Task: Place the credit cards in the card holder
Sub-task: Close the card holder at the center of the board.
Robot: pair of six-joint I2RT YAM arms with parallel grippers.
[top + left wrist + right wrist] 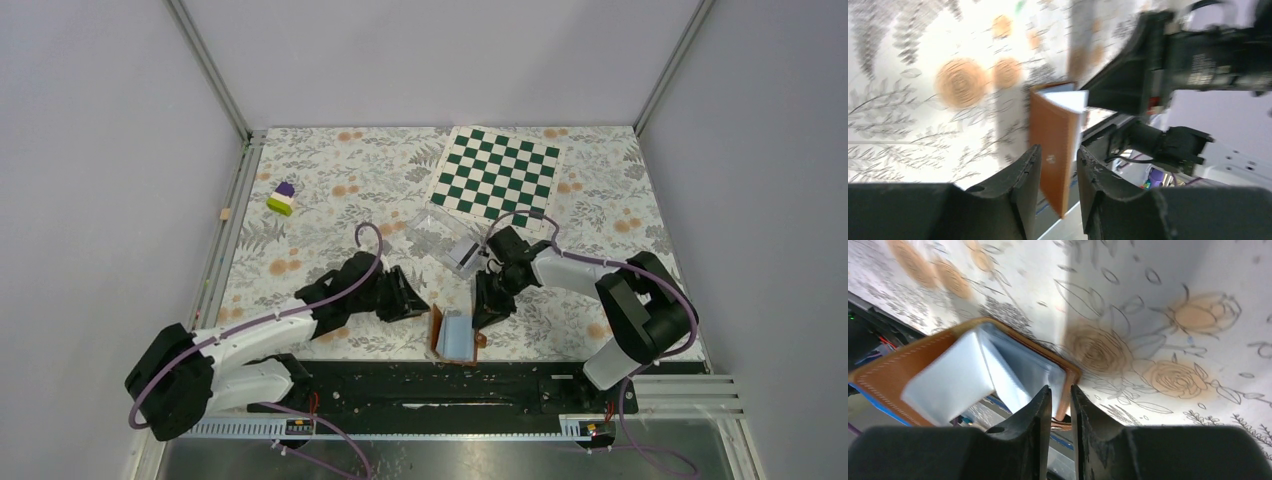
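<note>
Progress: early. Card holder (pixel 455 338) lies half open on its back, left flap raised, at the near edge of the bench (pixel 330 170), between the 2 arms. Pale blue-grey pockets face up; no card shows in any of them. 1 pale rectangle (pixel 464 252) lies in the clear plastic case (pixel 440 235), well apart from the holder. It is probably one of the credit cards, too small to confirm. All loading is left to do.

Left tool (pixel 1058 152): fingers part-way apart, with the holder's brown outer cover in the gap. The view is blurred and no clamping shows.

Right tool (pixel 1061 390): fingers closed to a thin slit, pinching the stitched brown edge of the holder's other flap, beside the inner pockets. This reads as holding the holder open for loading.
</note>
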